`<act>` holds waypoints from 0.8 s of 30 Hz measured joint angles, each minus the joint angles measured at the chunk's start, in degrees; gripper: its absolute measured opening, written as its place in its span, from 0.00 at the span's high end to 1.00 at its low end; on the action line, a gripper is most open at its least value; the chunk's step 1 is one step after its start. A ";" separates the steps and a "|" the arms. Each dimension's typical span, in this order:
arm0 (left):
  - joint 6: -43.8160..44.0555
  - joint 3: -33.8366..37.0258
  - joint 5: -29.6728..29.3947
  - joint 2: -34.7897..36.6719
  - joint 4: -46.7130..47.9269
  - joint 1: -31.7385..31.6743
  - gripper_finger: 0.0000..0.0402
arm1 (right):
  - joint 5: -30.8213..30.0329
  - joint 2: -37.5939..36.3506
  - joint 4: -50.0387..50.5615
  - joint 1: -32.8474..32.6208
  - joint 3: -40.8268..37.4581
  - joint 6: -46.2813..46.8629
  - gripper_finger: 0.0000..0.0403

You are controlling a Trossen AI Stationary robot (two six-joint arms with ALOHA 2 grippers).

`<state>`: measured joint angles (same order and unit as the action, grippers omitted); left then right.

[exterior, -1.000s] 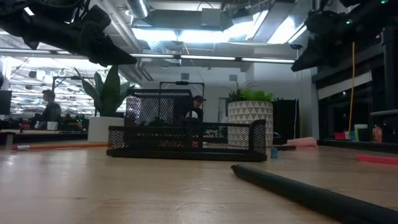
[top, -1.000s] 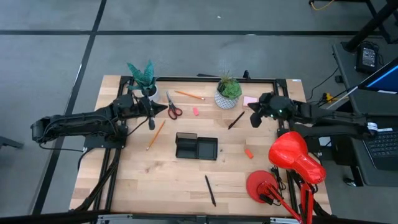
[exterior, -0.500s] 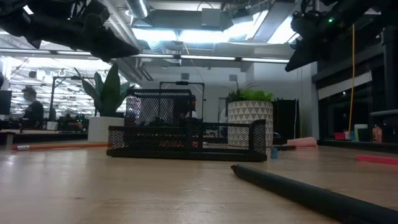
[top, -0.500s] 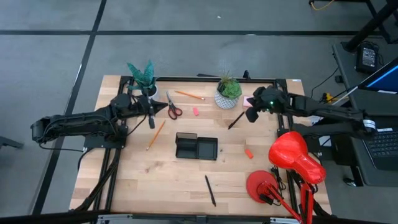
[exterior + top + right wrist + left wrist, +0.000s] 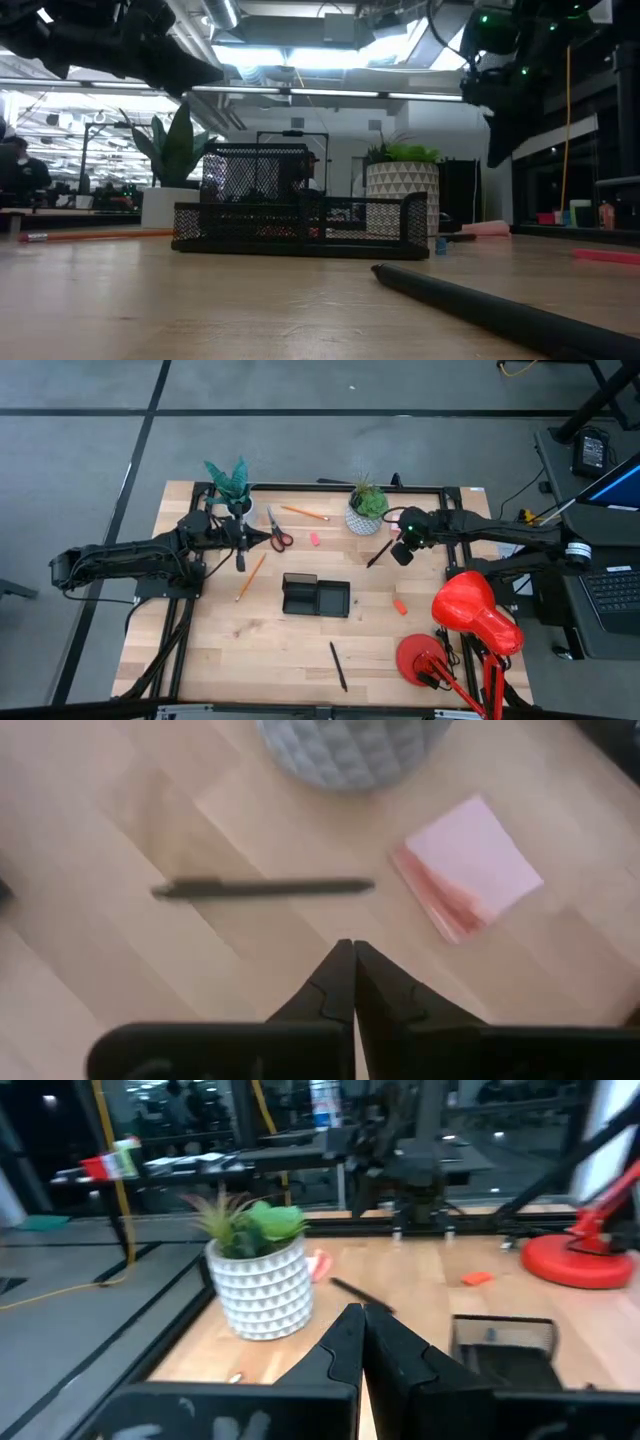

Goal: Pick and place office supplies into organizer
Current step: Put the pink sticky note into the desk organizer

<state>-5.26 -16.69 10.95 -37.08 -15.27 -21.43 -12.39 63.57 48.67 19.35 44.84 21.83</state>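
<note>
The black mesh organizer point(image 5: 315, 596) stands mid-table. Red-handled scissors point(image 5: 279, 534), an orange pencil point(image 5: 305, 513) and a pink eraser point(image 5: 314, 539) lie at the far side. A second pencil point(image 5: 251, 576) lies left of the organizer and an orange eraser point(image 5: 400, 606) to its right. My right gripper point(image 5: 348, 950) hangs shut, pointing down, above a dark pen point(image 5: 262, 888) and beside the pink sticky-note block point(image 5: 470, 880). Another pen point(image 5: 338, 665) lies near the front. My left gripper point(image 5: 358, 1315) is shut, level, above the table near the scissors.
Two potted plants in white pots point(image 5: 228, 485) point(image 5: 366, 508) stand along the far edge, the second right beside my right gripper. A red desk lamp point(image 5: 470, 615) takes up the near right corner. Bare wood lies in front of the organizer.
My right gripper has gone toward the table's left and down, past the sticky-note block to a place above the dark pen, and has tipped from a slant to pointing steeply down. It has stayed shut.
</note>
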 joint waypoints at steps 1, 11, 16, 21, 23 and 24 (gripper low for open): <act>-0.01 0.00 0.64 0.00 0.00 0.00 0.99 | 0.02 0.43 0.48 0.00 0.00 -0.96 0.98; 0.00 0.00 0.82 0.00 -0.48 0.00 0.99 | -0.03 1.59 0.97 0.12 0.00 -10.71 0.88; -0.01 0.00 0.80 0.00 -0.48 0.00 0.99 | -0.05 1.59 0.93 1.77 0.00 -13.80 0.75; 0.00 0.00 0.79 0.00 -0.46 0.00 0.99 | -0.13 1.59 0.92 4.58 0.00 -18.48 0.61; 0.00 0.00 0.78 0.00 -0.46 0.00 1.00 | -0.11 1.59 0.89 6.01 0.00 -21.12 0.58; 0.00 0.00 0.78 0.00 -0.46 0.00 1.00 | -0.13 1.59 0.89 6.80 0.00 -22.37 0.56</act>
<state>-5.26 -16.69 11.73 -37.08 -15.73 -21.43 -12.53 65.17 49.56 26.16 44.84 -0.54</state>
